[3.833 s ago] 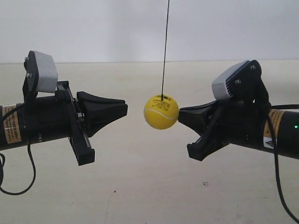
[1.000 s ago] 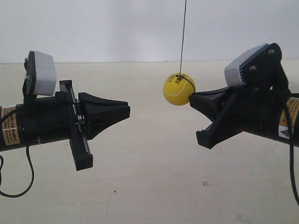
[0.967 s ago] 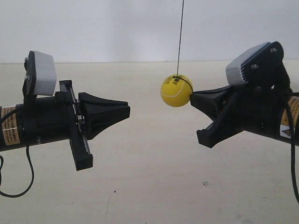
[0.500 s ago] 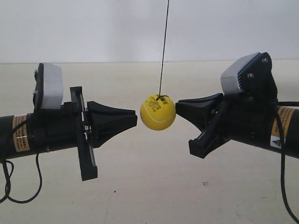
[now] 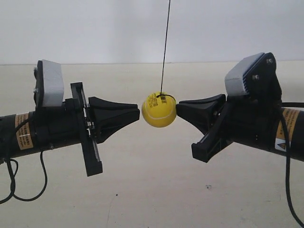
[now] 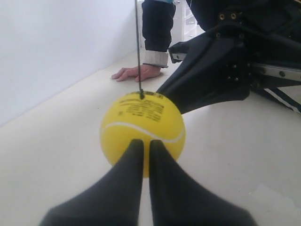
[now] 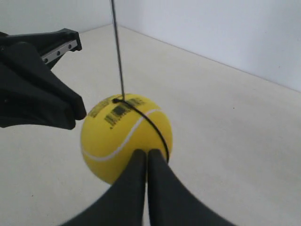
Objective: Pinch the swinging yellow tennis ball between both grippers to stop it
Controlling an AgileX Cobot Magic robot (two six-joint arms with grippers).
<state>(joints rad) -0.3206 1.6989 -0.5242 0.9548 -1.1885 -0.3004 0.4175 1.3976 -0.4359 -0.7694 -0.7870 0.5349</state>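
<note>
Contact: yellow tennis ball [image 5: 158, 109] hangs on string [image 5: 166, 42], touched by right tip, left tip just short of it, at mid-height. Jaws of left gripper [image 6: 142, 146] pressed together, right gripper [image 7: 143, 155] same. Looks light, fuzzy, slightly squashy; could pop sideways, so press opposite flanks through centre.

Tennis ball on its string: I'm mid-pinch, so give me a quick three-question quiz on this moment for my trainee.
1. True or false: the yellow tennis ball rests on the table.
2. The left gripper has its jaws: A) spread wide around the ball; B) shut, tip at the ball; C) clamped on the string.
3. In the left wrist view, what besides the right gripper shows beyond the ball?
Key: 1 false, it hangs from the black string. 2 B. 3 a person's hand, palm down.
</note>
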